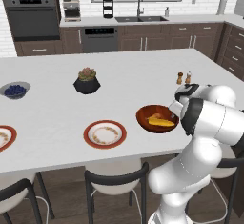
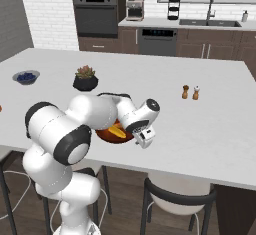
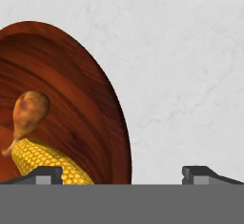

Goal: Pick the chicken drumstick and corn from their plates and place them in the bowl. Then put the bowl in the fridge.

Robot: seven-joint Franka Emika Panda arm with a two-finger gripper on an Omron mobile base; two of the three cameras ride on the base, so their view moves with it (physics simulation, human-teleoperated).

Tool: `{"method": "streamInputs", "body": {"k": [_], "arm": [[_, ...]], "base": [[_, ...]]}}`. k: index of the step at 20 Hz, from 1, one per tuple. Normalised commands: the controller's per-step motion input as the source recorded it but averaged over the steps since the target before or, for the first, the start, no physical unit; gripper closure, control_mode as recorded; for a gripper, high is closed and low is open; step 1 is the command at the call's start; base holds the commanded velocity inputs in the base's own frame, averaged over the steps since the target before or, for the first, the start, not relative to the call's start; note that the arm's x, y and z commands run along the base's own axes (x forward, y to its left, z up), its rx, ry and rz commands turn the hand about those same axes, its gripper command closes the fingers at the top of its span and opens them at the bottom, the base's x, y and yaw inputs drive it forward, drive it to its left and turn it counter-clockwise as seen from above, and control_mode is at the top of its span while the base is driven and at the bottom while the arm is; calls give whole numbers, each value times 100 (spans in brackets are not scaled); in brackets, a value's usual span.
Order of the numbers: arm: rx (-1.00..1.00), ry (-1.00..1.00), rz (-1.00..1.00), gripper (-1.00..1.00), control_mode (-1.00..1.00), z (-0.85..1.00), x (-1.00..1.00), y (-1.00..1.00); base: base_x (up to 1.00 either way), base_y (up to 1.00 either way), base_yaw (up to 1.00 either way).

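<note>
Reddish-brown bowl (image 1: 157,118) at centre right of the left base view, on the white island counter (image 1: 124,70), just beside the white arm's elbow; corn (image 1: 161,121) lying inside it as a yellow strip; in the right base view the same bowl (image 2: 113,134) at centre, largely hidden behind the forearm, with a sliver of corn (image 2: 116,131) showing. Gripper (image 2: 144,139) in the right base view just right of the bowl's rim, low over the counter; jaws spread wide, holding nothing. In the hand view, bowl (image 3: 93,105) at the left, its rim curving down toward the bottom edge; chicken drumstick (image 3: 27,114) inside at mid left, thick end up, pale bone tip pointing to the lower left and touching the corn (image 3: 48,162) beneath it; left fingertip (image 3: 44,175) at lower left in front of the corn, the other at lower right over bare counter. Empty red-rimmed plate (image 1: 105,134) at lower centre of the left base view, a second plate (image 1: 5,137) cut by the left edge; black plant pot (image 1: 86,82) at upper centre; blueberry bowl (image 1: 15,90) at mid left; two small shakers (image 1: 184,78) at upper right of the counter.
</note>
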Motion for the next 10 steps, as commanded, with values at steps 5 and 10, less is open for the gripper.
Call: {"method": "streamInputs", "body": {"k": [5,10], "arm": [[0,9,-7,-100,-100,-25,24,19],[0,5,-5,100,-100,-13,11,8]], "base": [[0,0,0],[0,0,0]]}}
